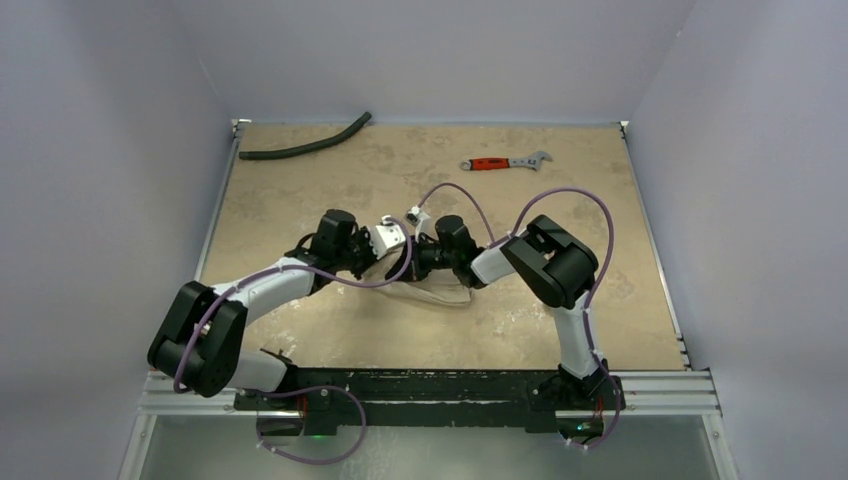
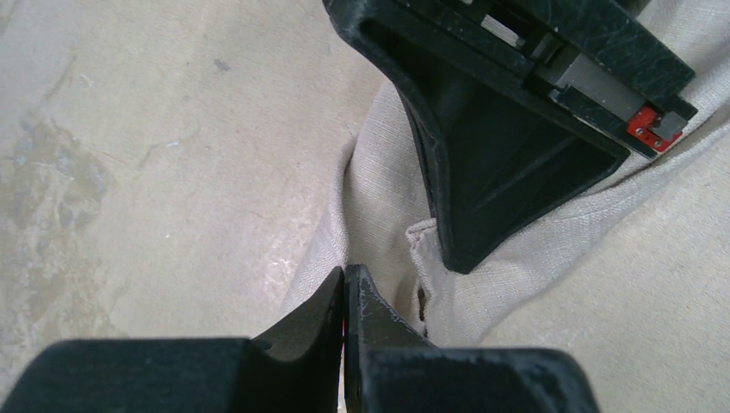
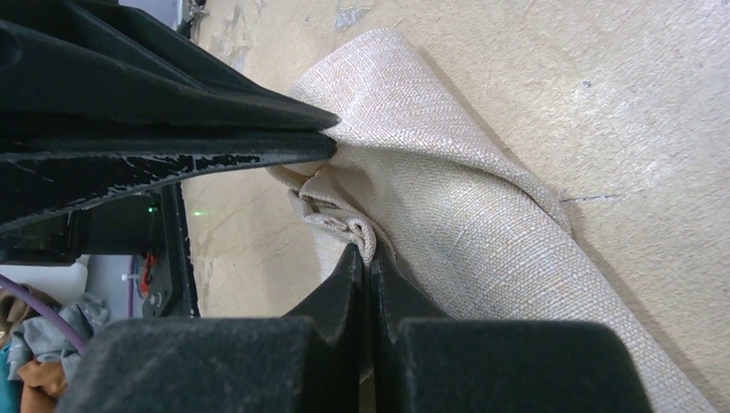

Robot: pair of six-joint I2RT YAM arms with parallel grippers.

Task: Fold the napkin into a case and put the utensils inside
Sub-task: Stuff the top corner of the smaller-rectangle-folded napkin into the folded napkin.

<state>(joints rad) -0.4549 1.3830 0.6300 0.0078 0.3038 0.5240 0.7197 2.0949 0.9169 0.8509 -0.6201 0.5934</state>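
beige napkin [image 1: 432, 292] lies bunched on the table [image 1: 300, 190]; folding is in hand. left gripper [image 2: 344, 284] and right gripper [image 3: 370, 258] each clamp its hem. next, probably: draw that hem across evenly. utensils unseen.

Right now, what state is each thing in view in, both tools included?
napkin: rumpled, partly folded over, pinched at two spots close together.
left tool: shut on the napkin.
right tool: shut on the napkin's hem.
wrench: lying flat at the far side, untouched.
hose: lying curved at the far left, untouched.
utensils: none in view.
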